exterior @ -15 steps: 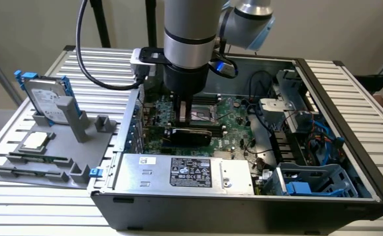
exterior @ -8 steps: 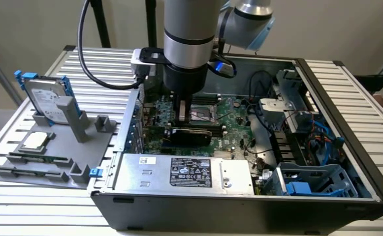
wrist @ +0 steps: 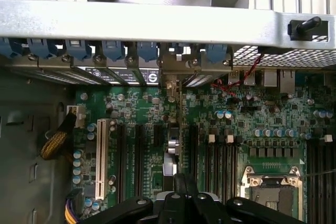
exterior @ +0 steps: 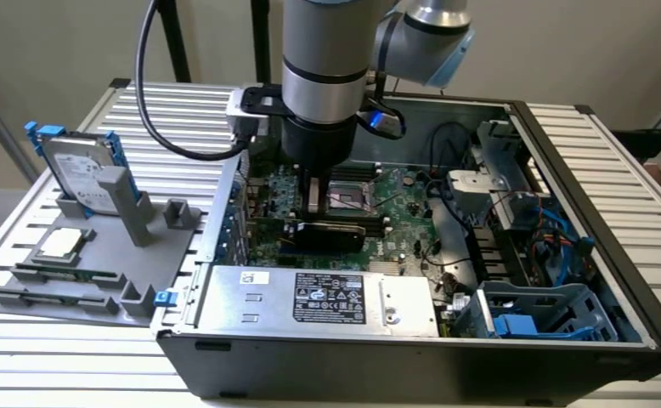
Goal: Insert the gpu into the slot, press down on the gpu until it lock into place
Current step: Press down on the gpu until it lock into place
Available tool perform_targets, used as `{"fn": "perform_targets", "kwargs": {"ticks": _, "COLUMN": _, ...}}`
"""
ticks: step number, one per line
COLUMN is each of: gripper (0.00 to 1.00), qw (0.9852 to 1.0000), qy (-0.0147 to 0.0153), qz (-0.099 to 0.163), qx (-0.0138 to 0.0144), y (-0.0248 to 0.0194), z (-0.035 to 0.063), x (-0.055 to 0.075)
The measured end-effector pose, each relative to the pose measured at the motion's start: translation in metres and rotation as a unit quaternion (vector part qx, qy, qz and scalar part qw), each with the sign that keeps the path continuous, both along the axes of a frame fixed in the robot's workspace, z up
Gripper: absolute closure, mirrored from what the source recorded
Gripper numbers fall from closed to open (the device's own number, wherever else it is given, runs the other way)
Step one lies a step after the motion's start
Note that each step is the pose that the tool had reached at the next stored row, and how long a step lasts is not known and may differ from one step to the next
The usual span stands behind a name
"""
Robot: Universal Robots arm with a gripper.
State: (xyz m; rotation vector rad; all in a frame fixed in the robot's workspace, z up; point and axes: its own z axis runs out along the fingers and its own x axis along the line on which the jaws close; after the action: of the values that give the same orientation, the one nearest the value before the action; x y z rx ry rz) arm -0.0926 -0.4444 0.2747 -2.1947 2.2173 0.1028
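While the shut, empty jaws sit atop the gpu point(exterior: 324, 234), pressing seems underway; locking needs straight downward force.

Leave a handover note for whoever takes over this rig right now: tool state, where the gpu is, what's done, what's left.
Tool: shut, right at the gpu's top edge, inside the open case.
Gpu: standing on edge on the motherboard, one end towards the case's rear wall.
Done: card brought to the board and set upright.
Left: full seating and locking in the slot is unconfirmed; I cannot tell it from here.
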Motion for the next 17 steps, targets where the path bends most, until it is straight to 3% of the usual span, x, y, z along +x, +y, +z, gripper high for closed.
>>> {"fn": "perform_targets", "kwargs": {"ticks": 17, "gripper": 0.89, "qw": 1.0000, "qy": 0.0001, "qz": 0.000, "qx": -0.0001, "y": 0.0001, "z": -0.0073, "x": -0.0003}}
